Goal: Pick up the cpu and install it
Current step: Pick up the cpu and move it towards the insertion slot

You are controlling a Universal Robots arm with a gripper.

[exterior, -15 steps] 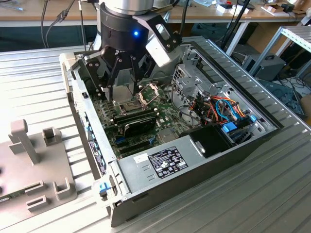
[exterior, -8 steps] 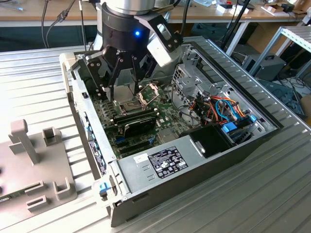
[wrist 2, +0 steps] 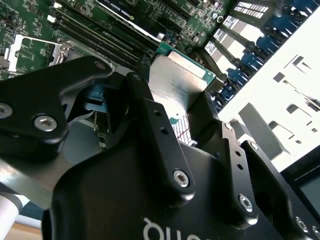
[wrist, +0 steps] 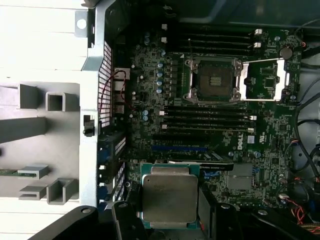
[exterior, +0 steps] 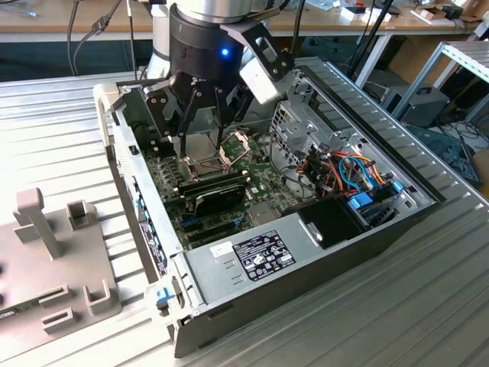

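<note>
Both wrist views show the claw [wrist: 169,212] clamping the cpu [wrist: 170,195] — the first adds the open socket [wrist: 212,80].

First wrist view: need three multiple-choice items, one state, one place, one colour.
1. The socket is: A clamped shut; B open and empty; C under a cooler.
2. The cpu is: A in the socket; B held by the gripper; C on the grey fixture.
3. The motherboard is: A green; B red; C white.
Key: B, its plate is swung aside, with bare contacts showing; B, the gripper clamps its edges in both wrist views; A, green board surrounds the socket.
</note>
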